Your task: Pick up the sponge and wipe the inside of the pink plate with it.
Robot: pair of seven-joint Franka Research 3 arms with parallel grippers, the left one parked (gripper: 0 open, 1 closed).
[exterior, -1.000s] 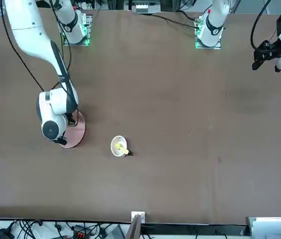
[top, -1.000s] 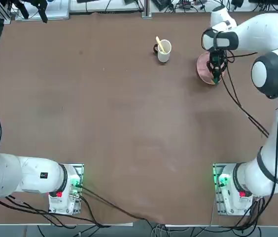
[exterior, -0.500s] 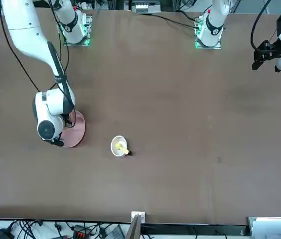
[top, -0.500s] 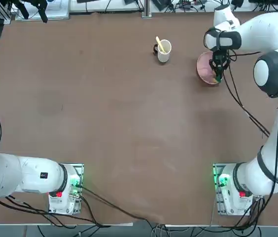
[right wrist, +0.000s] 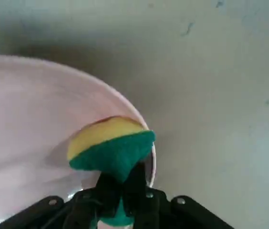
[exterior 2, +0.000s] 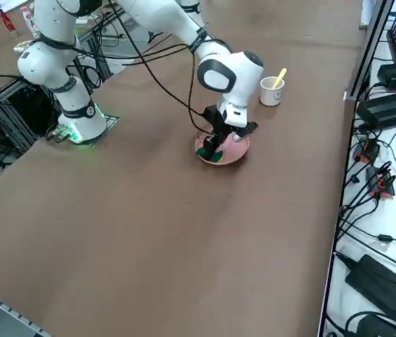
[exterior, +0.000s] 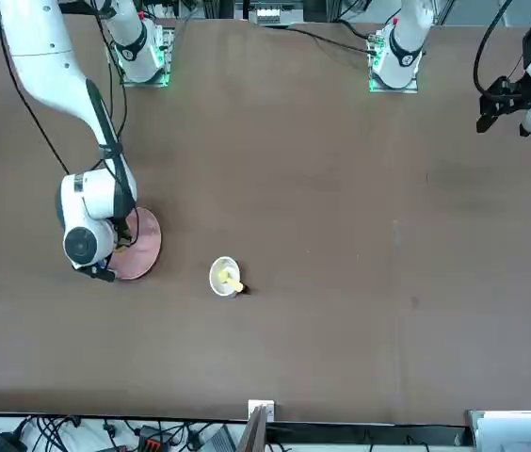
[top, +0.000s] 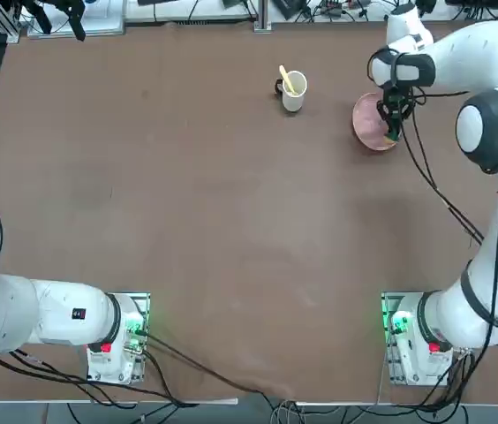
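Observation:
The pink plate [top: 368, 125] lies at the far right of the table, right of the mug. My right gripper [top: 392, 126] stands over the plate's right rim, shut on the sponge [right wrist: 110, 148]. In the wrist view the sponge's yellow foam and green layer press on the pink plate [right wrist: 29, 119] just inside its rim, squeezed between the black fingers [right wrist: 135, 183]. In the right side view the sponge [exterior 2: 214, 156] shows as a green patch on the near edge of the plate [exterior 2: 232, 149] under the gripper [exterior 2: 213, 145]. In the front view the wrist covers part of the plate [exterior: 143, 247].
A white mug [top: 293, 92] with a yellow utensil stands left of the plate, also seen as the mug [exterior 2: 272, 91] in the side view. Cables hang from the right arm near the plate. The table's far edge lies just beyond.
My right gripper has slid the sponge across the plate toward the robot's right, ending at the plate's rim. The plate and mug have stayed put.

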